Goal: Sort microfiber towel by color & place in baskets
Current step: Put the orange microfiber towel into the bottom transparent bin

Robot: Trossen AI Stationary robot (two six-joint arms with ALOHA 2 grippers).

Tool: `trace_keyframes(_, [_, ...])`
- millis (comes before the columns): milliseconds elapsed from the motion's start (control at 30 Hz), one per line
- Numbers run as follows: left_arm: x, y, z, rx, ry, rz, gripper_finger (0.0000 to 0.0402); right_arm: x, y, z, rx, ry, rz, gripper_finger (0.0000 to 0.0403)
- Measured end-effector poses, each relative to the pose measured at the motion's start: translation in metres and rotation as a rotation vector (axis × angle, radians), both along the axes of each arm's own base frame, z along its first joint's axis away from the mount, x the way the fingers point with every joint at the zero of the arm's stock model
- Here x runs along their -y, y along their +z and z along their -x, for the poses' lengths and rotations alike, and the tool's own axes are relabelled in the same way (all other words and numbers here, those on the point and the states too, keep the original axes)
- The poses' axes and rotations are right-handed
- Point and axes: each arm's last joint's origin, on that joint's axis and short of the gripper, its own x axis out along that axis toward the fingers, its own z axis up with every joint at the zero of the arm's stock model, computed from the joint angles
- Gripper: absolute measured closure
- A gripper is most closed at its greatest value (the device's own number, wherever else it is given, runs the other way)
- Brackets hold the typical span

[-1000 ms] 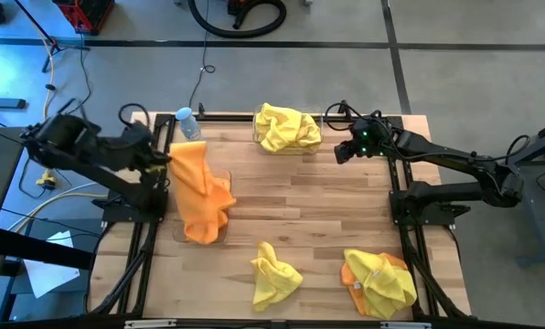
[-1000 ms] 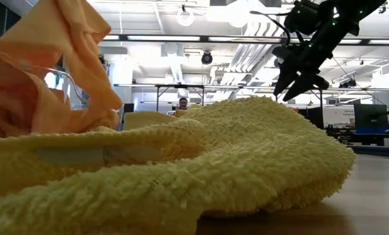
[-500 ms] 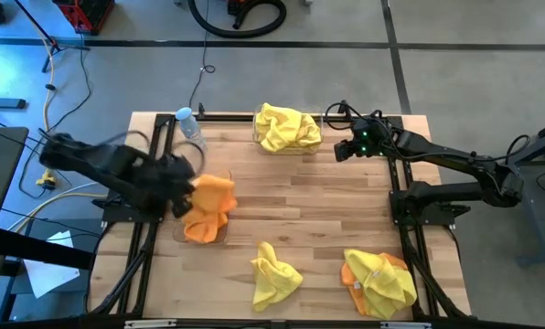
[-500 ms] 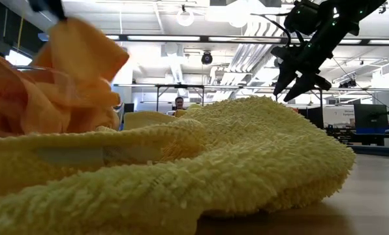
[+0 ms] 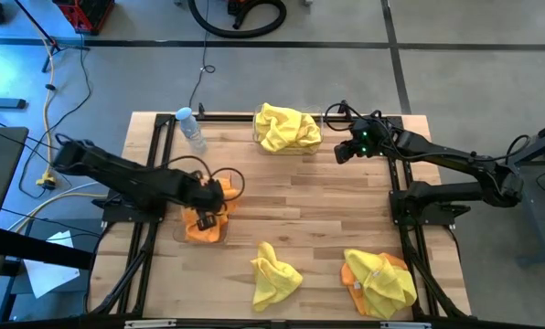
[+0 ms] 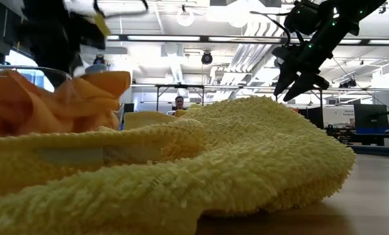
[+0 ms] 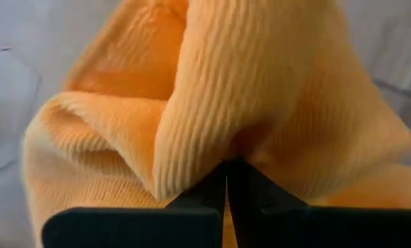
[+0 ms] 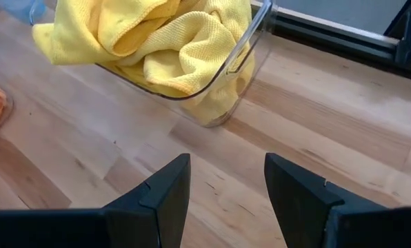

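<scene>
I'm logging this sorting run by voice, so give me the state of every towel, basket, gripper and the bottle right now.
left gripper: shut on the orange towel, lowered into the left basket
right gripper: open, empty, beside the far basket
far basket: filled with yellow towels
loose yellow towel: rumpled on the table
near-right pile: yellow towel over an orange one, unsorted
water bottle: standing up, capped
</scene>
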Motion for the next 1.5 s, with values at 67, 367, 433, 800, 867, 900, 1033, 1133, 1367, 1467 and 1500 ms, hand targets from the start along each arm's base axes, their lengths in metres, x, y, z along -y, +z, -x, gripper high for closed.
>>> trace_keyframes(67, [-0.003,-0.012,-0.005,-0.045,-0.011,0.000,0.0401,0.000,0.000,0.000,-0.007,0.011,0.008,0.0219])
trace_keyframes(367, [-0.010,-0.048,-0.021,-0.220,0.015,0.041,0.0382,0.000,-0.001,0.001,-0.043,0.063,0.037,0.0219])
trace_keyframes(433, [-0.010,-0.051,-0.022,-0.240,0.021,0.073,0.0364,-0.001,-0.001,0.001,-0.048,0.071,0.039,0.0219])
trace_keyframes(800, [-0.009,-0.011,-0.022,-0.220,0.120,0.123,0.0257,-0.003,-0.004,0.003,-0.112,0.144,0.042,0.0219])
trace_keyframes(867, [-0.009,0.001,-0.020,-0.212,0.129,0.127,0.0246,-0.003,-0.004,0.003,-0.119,0.156,0.049,0.0219])
trace_keyframes(900, [-0.008,0.007,-0.019,-0.210,0.129,0.129,0.0242,-0.003,-0.004,0.003,-0.122,0.161,0.053,0.0219])
trace_keyframes(1033, [-0.007,0.029,-0.017,-0.174,0.115,0.135,0.0234,-0.003,-0.004,0.003,-0.138,0.190,0.073,0.0219])
trace_keyframes(1133, [-0.007,0.041,-0.018,-0.130,0.087,0.133,0.0234,-0.003,-0.004,0.003,-0.150,0.211,0.088,0.0219])
trace_keyframes(1367, [-0.010,0.039,-0.027,-0.081,-0.001,0.019,0.0234,-0.003,-0.004,0.003,-0.173,0.264,0.121,0.0219])
trace_keyframes(1467, [-0.013,0.023,-0.031,-0.094,-0.018,-0.011,0.0234,-0.003,-0.004,0.003,-0.184,0.284,0.135,0.0219])
trace_keyframes(1500, [-0.014,0.017,-0.034,-0.091,-0.016,-0.013,0.0234,-0.003,-0.004,0.003,-0.187,0.290,0.139,0.0219])
